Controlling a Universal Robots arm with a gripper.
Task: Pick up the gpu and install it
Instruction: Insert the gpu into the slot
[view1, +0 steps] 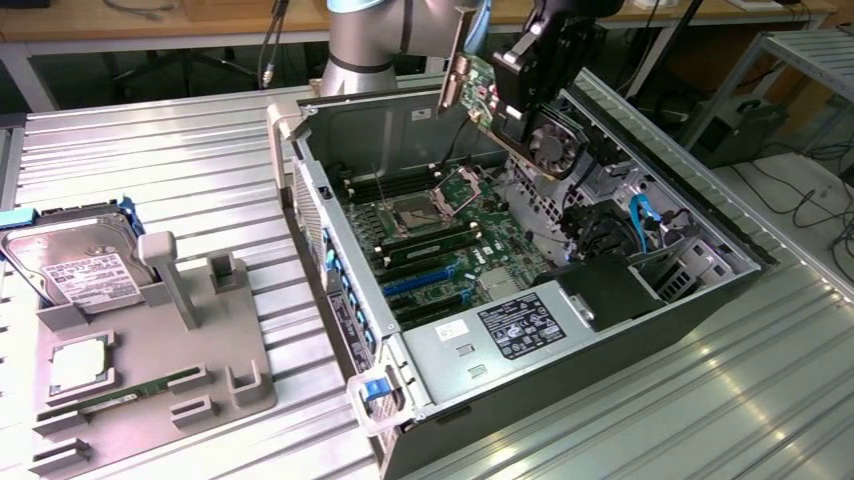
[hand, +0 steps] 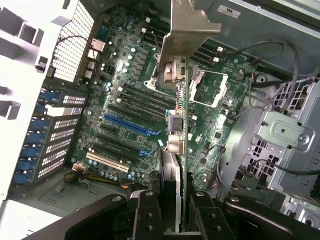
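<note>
Gripper (view1: 518, 85) in the upper middle of the exterior view pinches the gpu (view1: 474, 92), holding it tilted in the air over the open computer case (view1: 694, 300), with the card's silvery bracket (view1: 455, 55) uppermost and toward the exterior view's left; the motherboard (view1: 441, 240) lies below it inside the case, apart from the card. At the lower left of that view a grey fixture (view1: 174, 380) sits on the ribbed metal desk (view1: 200, 160), carrying a hard drive (view1: 74, 265) with a white label, a square processor (view1: 80, 365) and a slim green memory stick (view1: 114, 400). In the wrist view the gripper (hand: 172, 222) is closed on the gpu (hand: 175, 150), its black fingers (hand: 145, 217) pressed one against each face of the card, which is seen edge-on and runs away from the camera to the bracket (hand: 192, 30) at its far end; beyond it spreads the motherboard (hand: 125, 95) with a long blue slot (hand: 125, 125) to one side of the card and the processor socket (hand: 210, 90) to the other
</note>
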